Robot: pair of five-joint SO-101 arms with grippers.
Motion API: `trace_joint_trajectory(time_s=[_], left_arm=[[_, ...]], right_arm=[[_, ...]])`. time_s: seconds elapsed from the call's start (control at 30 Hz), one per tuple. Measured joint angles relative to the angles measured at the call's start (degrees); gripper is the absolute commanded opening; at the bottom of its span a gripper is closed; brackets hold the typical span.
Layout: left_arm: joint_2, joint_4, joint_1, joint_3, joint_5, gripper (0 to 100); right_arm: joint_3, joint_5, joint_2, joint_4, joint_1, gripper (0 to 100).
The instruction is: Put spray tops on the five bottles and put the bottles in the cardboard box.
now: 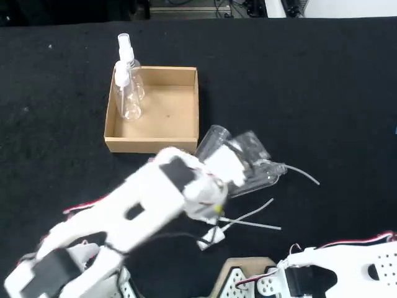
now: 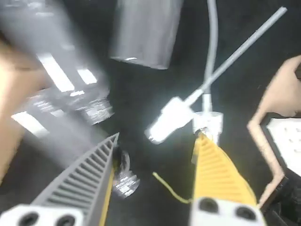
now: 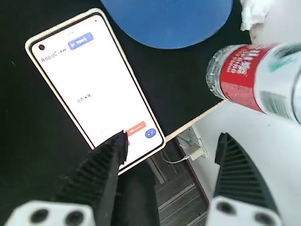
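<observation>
Two capped bottles [image 1: 128,87] stand in the box [image 1: 180,127], tucked against its left wall, spray heads up. The box sits on the black table [image 1: 322,93], toward the far left.

Just off the box's near right corner, a clump of bare bottles [image 1: 260,175] lies on its side. The left arm [image 1: 136,211] reaches over them from the near left and hides part of the clump, so I can't count them. Loose spray tops [image 1: 212,236] lie a little nearer, their thin tubes crossing each other on the cloth.

From the left wrist view, the left gripper [image 2: 157,136] hangs right above one white spray top [image 2: 170,120], jaws apart and holding nothing. The yellow finger [image 2: 216,172] is beside a second top, and I can't tell whether they touch. A bottle neck shows by the grey finger [image 2: 89,176].

The right arm [image 1: 347,273] sits at the near right edge, well away from the bottles. The right gripper [image 3: 172,139] has its jaws open and is empty. Beneath it lie a phone [image 3: 89,80], a blue round thing [image 3: 164,19] and a red-labelled bottle [image 3: 256,80].
</observation>
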Motion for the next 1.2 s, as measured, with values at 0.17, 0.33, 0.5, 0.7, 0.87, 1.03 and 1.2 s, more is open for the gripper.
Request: trace_joint_trajectory(time_s=[0.17,0.33,0.5,0.7,0.87,1.03,1.2], left_arm=[[-12.48,6.59,-5.8,-0.44,-1.85,22],[-16.0,6.68,-4.31,6.59,-2.11,22],[-15.82,-0.7,5.36,17.05,-2.02,22],[-9.76,-13.54,9.14,23.56,0.0,22],[-0.97,-21.54,9.67,23.65,1.41,22],[4.48,-25.85,9.85,23.47,3.78,22],[4.66,-25.85,9.85,23.47,3.87,22]], right_arm=[[6.15,-0.26,-9.32,0.0,-2.11,27.6],[20.31,-0.26,-22.07,0.0,-6.15,27.6],[35.16,-0.09,-33.23,0.0,-9.49,27.6],[43.25,0.44,-35.78,-3.16,-9.85,27.6],[44.4,0.44,-35.87,-5.45,-9.85,27.6],[44.4,0.44,-35.87,-5.63,-9.85,27.6],[44.4,0.44,-35.87,-5.8,-9.85,27.6]])
